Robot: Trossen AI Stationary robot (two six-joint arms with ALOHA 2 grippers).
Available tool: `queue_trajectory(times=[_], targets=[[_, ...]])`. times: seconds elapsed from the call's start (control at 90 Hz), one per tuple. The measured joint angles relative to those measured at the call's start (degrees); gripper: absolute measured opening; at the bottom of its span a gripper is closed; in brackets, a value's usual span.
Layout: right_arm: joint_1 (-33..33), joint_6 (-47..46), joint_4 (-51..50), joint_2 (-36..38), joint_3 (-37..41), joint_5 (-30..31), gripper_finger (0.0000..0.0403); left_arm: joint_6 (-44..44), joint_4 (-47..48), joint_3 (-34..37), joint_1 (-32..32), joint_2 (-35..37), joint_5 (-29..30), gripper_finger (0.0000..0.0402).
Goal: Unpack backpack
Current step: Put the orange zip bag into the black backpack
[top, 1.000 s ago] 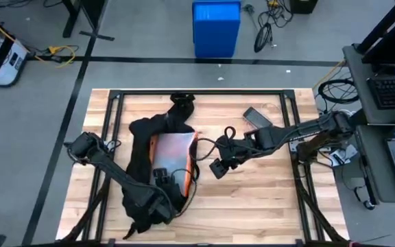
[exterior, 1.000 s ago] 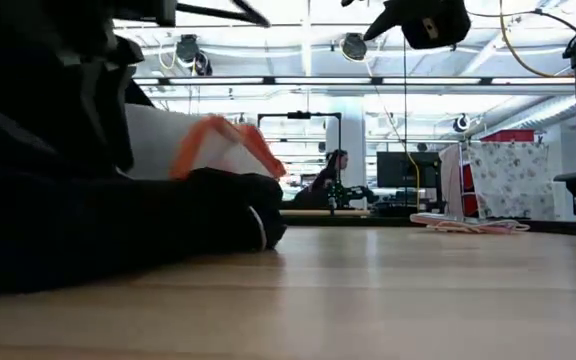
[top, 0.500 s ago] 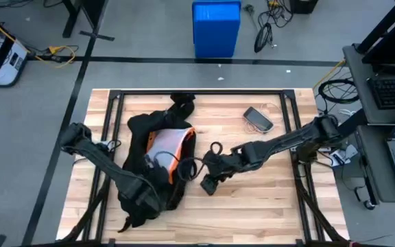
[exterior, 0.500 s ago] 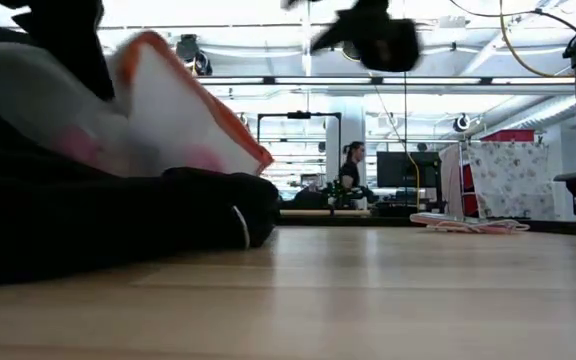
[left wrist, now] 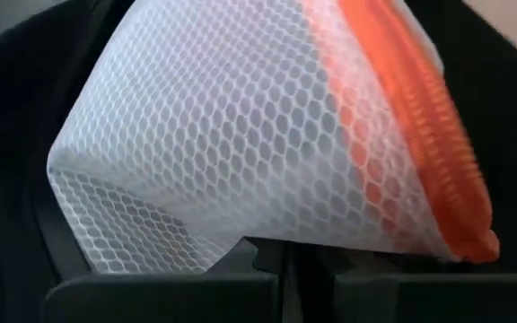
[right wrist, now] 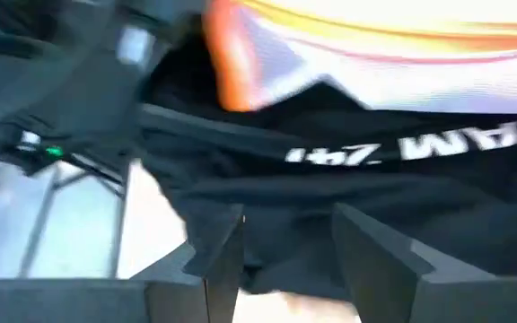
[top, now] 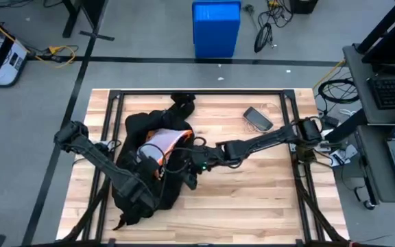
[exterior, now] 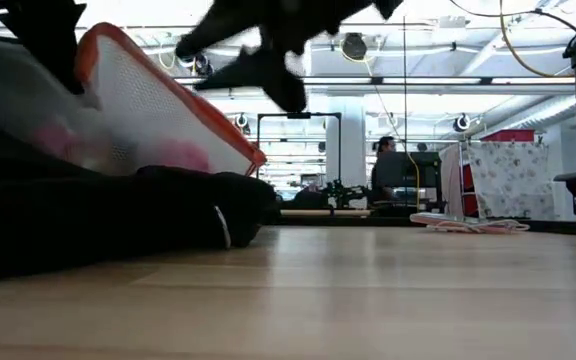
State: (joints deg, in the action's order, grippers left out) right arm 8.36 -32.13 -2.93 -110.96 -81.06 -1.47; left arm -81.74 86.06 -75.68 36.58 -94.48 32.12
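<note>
Backpack (top: 139, 171) is lying on the left half of the bench (top: 266, 199), mouth facing right. Left gripper (top: 148, 156) is clamping its fingers on the mesh pouch (top: 162, 140), which is sticking halfway out of the opening. Right gripper (top: 189, 173) is hovering at the backpack's lettered edge, fingers apart, gripping nothing. Extraction step looks midway. Next: right fingers pinning the fabric while left is drawing the pouch clear.

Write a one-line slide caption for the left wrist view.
Left gripper shut on the white mesh pouch with orange trim, lifted against the black backpack.
</note>
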Motion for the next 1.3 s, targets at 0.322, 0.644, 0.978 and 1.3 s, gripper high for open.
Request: queue_trajectory(times=[0.322,0.644,0.978,1.3], targets=[[-5.52,4.45,2.6,-9.23,0.02,0.12,0.0155,-1.79,0.02,0.0,0.3,-0.02,-0.52,0.0],[-7.3,10.55,1.39,-14.35,-0.14,-2.92,0.0137,-1.4,0.03,0.0,0.25,-0.02,-1.29,0.0],[-5.95,9.69,-3.55,-14.55,-0.24,-3.41,0.0006,1.1,0.22,0.0,0.14,-0.04,-2.07,0.0],[1.22,6.89,-21.77,-5.47,0.26,-6.7,0.0,1.11,0.3,0.0,0.07,-0.04,-2.01,0.0]])
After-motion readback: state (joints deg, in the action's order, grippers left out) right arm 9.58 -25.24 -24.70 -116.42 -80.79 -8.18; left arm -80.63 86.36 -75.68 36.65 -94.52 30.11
